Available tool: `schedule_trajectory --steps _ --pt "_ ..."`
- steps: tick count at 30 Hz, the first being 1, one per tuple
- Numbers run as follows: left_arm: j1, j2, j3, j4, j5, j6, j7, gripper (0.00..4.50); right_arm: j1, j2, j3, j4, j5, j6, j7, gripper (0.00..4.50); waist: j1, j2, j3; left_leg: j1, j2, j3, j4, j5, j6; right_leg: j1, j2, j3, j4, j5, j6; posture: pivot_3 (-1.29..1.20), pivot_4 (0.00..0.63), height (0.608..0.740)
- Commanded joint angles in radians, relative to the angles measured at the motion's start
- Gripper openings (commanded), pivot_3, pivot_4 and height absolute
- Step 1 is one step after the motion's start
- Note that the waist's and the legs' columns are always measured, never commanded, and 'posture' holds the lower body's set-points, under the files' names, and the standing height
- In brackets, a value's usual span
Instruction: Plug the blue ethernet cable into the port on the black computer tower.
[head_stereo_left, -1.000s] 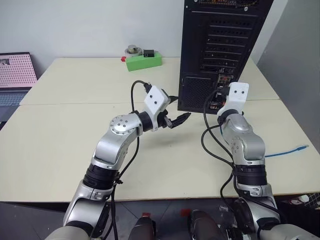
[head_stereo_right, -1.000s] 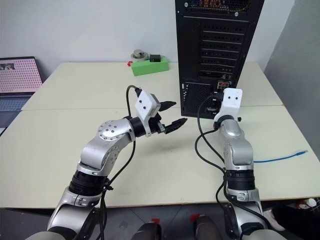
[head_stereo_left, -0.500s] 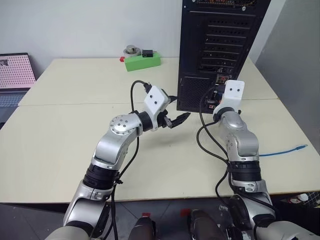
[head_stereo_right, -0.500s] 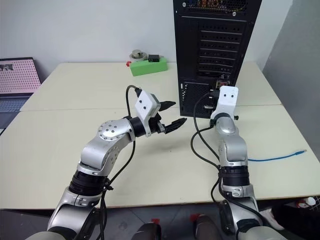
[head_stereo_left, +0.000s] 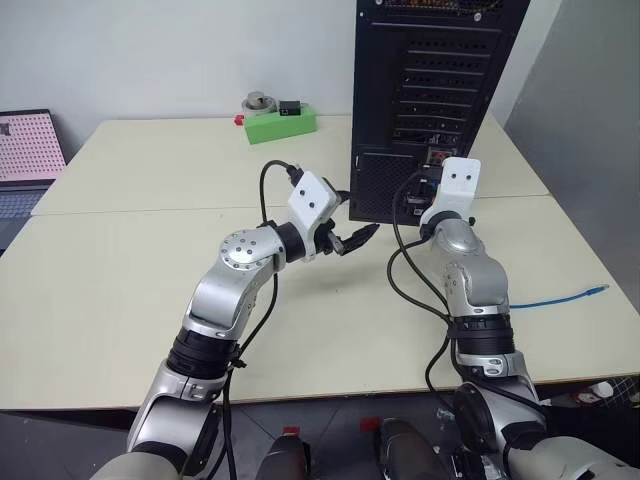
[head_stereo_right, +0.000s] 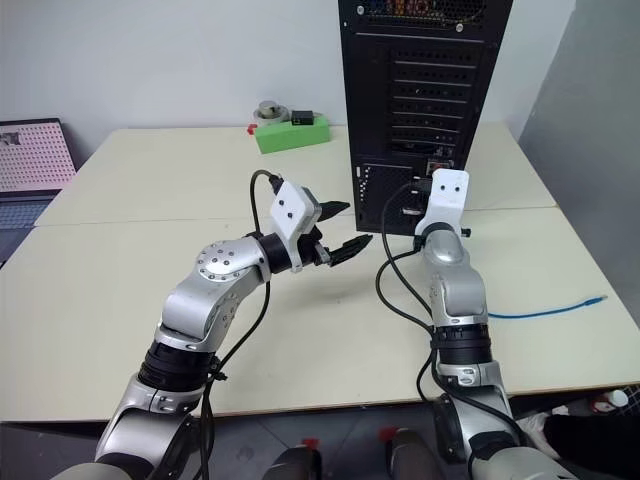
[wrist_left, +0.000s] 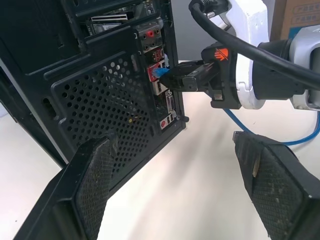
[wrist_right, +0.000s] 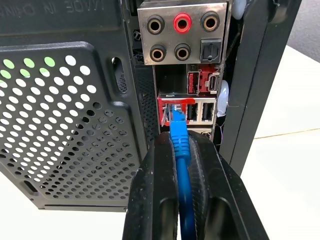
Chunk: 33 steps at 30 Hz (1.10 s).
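From the head views, the tall black metal computer tower (head_stereo_left: 432, 95) stands at the far edge of the cream tabletop (head_stereo_left: 120, 270), back panel facing the robot. The right gripper (wrist_left: 172, 78) reaches up to the connector cluster low on that panel, while the thin bright blue ethernet cable (head_stereo_left: 560, 296) trails away from that arm towards the table's right edge. The left gripper (head_stereo_left: 352, 228) hangs over the middle of the table, near the tower's lower grille but apart from it; its fingers are spread with nothing between them.

In the left wrist view, the right gripper's black fingers (wrist_left: 192, 80) lie level, pointing straight at the panel, with the cable's plug tip at the red-framed ports.

In the right wrist view, those fingers are closed tight on the blue cable just behind its clear plug (wrist_right: 176, 118). The cable's long axis runs along the fingers and straight ahead into the red-trimmed socket (wrist_right: 175, 107). The plug's nose appears to sit at the opening; whether it has seated I cannot tell. The right arm is plainly the nearer one, and a straight push forward looks like what remains.
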Motion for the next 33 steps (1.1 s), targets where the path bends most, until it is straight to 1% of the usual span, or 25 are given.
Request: schedule_trajectory --steps 1,8,20,33 --pt "-0.025 0.000 0.017 -0.011 0.004 -0.013 0.003 3.92 -0.047 -0.007 -0.003 -0.003 0.006 -0.029 0.016 0.02 -0.003 0.000 0.000 0.000 0.000 0.000 0.000 0.000 0.000 0.000 0.000 0.000 0.000 0.000 0.000 0.00 0.150 0.740" --pt "-0.025 -0.002 0.018 -0.009 0.009 -0.015 0.007 3.92 -0.063 -0.016 -0.002 0.045 0.001 -0.052 0.031 0.02 -0.008 0.000 0.000 0.001 0.000 0.002 0.001 0.001 0.002 0.000 0.000 0.002 0.000 0.001 0.005 0.00 0.150 0.740" --pt "-0.022 0.000 0.017 -0.012 0.013 -0.012 0.009 3.92 -0.082 -0.026 0.004 0.079 -0.009 -0.067 0.040 0.02 -0.009 0.000 0.000 0.001 0.000 0.003 0.001 0.002 0.003 0.000 0.001 0.004 0.000 0.003 0.006 0.00 0.150 0.740" --pt "-0.026 0.000 0.019 -0.006 0.018 -0.010 0.016 3.92 -0.138 -0.014 0.011 0.145 -0.031 -0.109 -0.004 0.02 -0.012 0.000 0.000 0.001 0.000 0.007 0.002 0.007 0.010 -0.001 0.001 0.006 -0.004 0.011 0.007 0.00 0.150 0.740"
